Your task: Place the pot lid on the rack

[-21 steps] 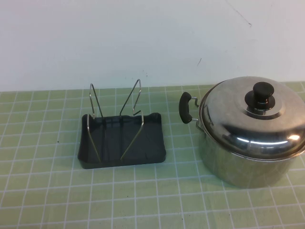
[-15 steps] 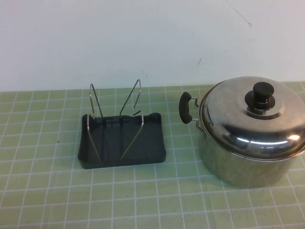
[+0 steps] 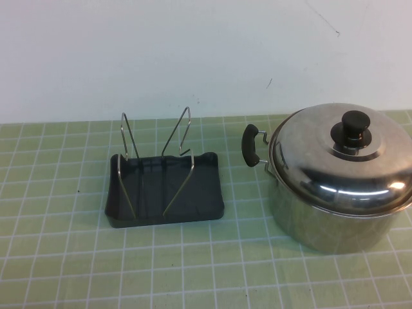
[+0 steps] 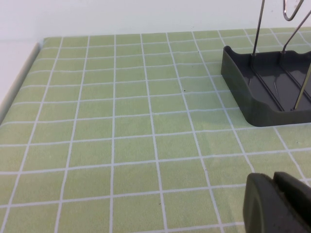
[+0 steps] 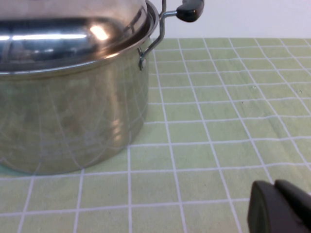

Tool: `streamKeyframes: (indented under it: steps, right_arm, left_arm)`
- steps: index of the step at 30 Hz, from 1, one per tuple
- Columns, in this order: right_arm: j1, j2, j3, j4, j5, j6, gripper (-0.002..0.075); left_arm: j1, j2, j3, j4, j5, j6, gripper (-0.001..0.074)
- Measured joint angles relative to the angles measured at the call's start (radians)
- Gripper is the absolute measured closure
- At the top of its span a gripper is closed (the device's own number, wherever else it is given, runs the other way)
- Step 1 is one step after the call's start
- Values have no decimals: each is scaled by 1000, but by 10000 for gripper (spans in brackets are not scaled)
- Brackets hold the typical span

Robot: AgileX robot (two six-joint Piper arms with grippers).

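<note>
One pot lid (image 3: 344, 161) seated on one pot (image 3: 335, 219), one rack (image 3: 165, 190) well apart, on green gridded table (image 3: 64, 257) before white wall (image 3: 161, 51); left gripper (image 4: 279, 204) and right gripper (image 5: 279, 206) low over table, fingers together, empty.

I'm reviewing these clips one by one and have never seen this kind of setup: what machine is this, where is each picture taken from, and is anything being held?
This is a two-armed table robot; each arm ends in a gripper. The high view looks down from the robot's own side, and neither arm shows in it. On the green checked tablecloth the rack, a dark tray with wire uprights, stands to the robot's left of the steel pot. The pot lid sits on the pot. The other two pictures come from cameras on the wrists. The left gripper hovers low near the rack; the right gripper hovers low beside the pot. Both look shut and hold nothing.
</note>
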Motion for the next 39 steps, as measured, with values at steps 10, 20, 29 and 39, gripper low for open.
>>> streamKeyframes:
  steps: [10, 20, 29, 39]
  right_arm:
    - [0, 0, -15, 0, 35, 0, 727]
    - [0, 0, -375, 0, 82, 0, 727]
    - [0, -1, -424, -27, 3, 0, 727]
    - [0, 86, -424, 26, -15, -62, 727]
  left_arm:
    - [0, 0, 0, 0, 0, 0, 738]
    - [0, 0, 0, 0, 0, 0, 738]
    - [0, 0, 0, 0, 0, 0, 738]
    - [0, 0, 0, 0, 0, 0, 738]
